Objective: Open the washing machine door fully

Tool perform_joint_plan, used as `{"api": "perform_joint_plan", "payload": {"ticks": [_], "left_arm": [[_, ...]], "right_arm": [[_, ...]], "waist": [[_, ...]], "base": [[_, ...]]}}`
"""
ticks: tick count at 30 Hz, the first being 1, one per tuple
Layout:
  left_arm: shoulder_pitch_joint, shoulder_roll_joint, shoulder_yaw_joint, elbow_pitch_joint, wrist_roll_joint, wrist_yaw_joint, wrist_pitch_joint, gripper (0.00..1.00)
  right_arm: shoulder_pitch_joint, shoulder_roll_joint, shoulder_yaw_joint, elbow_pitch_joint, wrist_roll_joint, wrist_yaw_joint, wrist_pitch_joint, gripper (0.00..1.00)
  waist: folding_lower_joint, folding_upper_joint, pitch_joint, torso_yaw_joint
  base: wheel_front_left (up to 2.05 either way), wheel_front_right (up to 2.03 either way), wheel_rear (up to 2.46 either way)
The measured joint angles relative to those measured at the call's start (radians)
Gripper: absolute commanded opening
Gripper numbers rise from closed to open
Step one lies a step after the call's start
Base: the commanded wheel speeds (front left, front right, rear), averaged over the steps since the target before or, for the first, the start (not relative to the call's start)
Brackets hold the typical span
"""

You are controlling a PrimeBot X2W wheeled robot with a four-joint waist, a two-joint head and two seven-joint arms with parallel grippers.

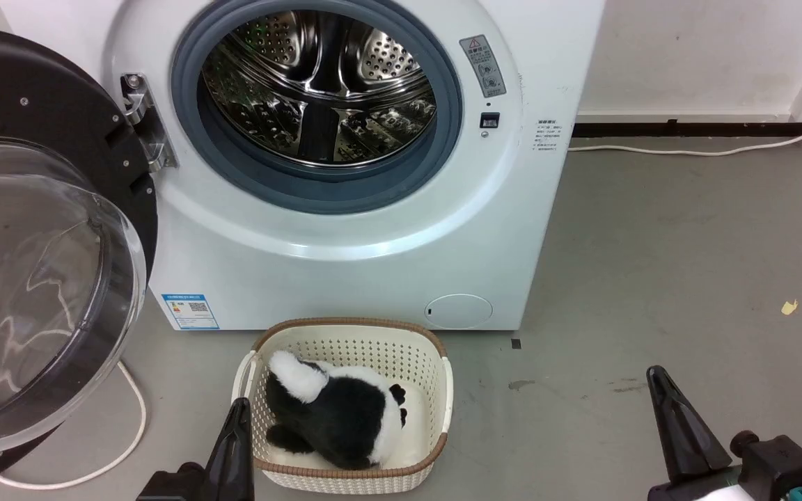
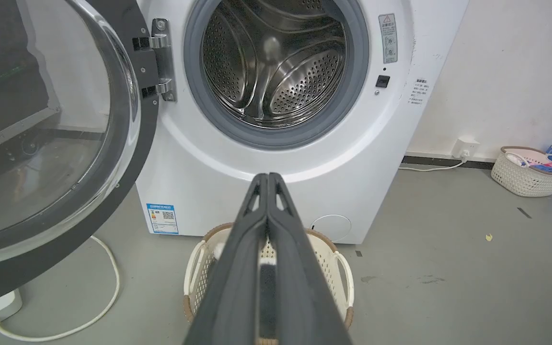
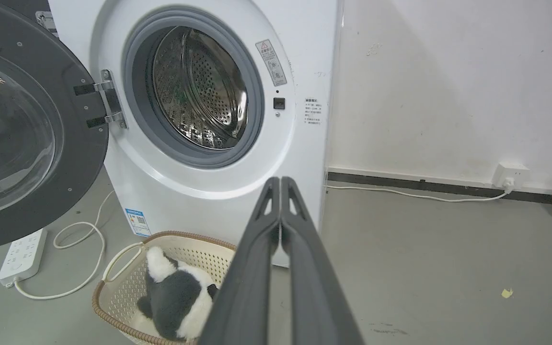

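The washing machine door [image 1: 32, 229] is a big black disc with a bulging clear glass bowl. It stands swung wide out to the left on its metal hinge [image 1: 145, 122], leaving the steel drum opening [image 1: 321, 90] bare. The door [image 2: 51, 134] and the door [image 3: 22, 129] fill the left side of both wrist views. My left gripper [image 1: 239, 407] is low at the bottom left, beside the basket, shut with nothing in it; its fingers [image 2: 267, 179] press together. My right gripper [image 1: 657, 376] is at the lower right over the floor, shut and empty [image 3: 281, 182]. Neither touches the door.
A cream basket [image 1: 436, 376] holding a black-and-white plush toy [image 1: 335, 410] sits on the floor in front of the machine. A white cable [image 1: 129, 431] and power strip [image 3: 22, 254] lie under the door. A second basket [image 2: 525, 170] stands by the right wall.
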Motion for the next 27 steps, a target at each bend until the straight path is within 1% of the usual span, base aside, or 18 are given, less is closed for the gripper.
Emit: {"api": "perform_joint_plan", "payload": {"ticks": [27], "left_arm": [[-0.018, 0.000, 0.019, -0.005, 0.033, -0.003, 0.058, 0.00]], "right_arm": [[-0.014, 0.000, 0.000, 0.000, -0.011, 0.000, 0.057, 0.00]], "waist": [[0.0001, 0.0000, 0.001, 0.007]], "base": [[0.00, 0.00, 0.00]]}}
